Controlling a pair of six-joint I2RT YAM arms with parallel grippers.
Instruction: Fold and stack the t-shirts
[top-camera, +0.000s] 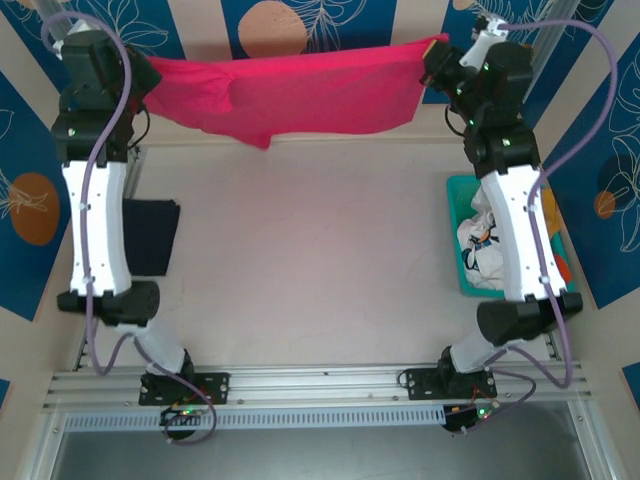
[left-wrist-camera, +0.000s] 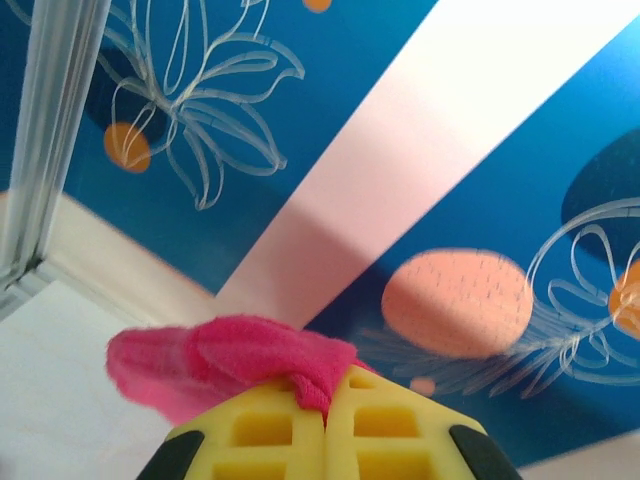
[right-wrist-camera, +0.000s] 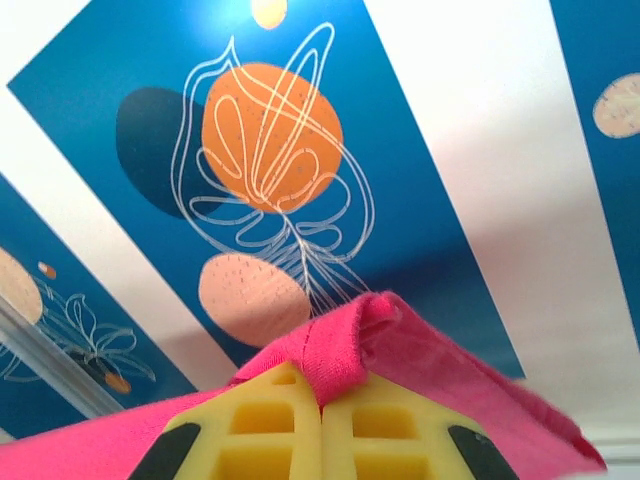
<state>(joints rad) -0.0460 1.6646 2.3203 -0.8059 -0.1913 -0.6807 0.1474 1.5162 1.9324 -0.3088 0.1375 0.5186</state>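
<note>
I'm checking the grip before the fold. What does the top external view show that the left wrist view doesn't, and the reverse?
Top view, not left wrist: the pink t-shirt stretched wide and sagging in the middle, a navy t-shirt lying on the table, and a teal basket holding white cloth.
Left wrist, not top: a close look at the left pincer, its yellow pads shut on a bunched pink corner.
Both: the pink t-shirt and the blue patterned wall.
</note>
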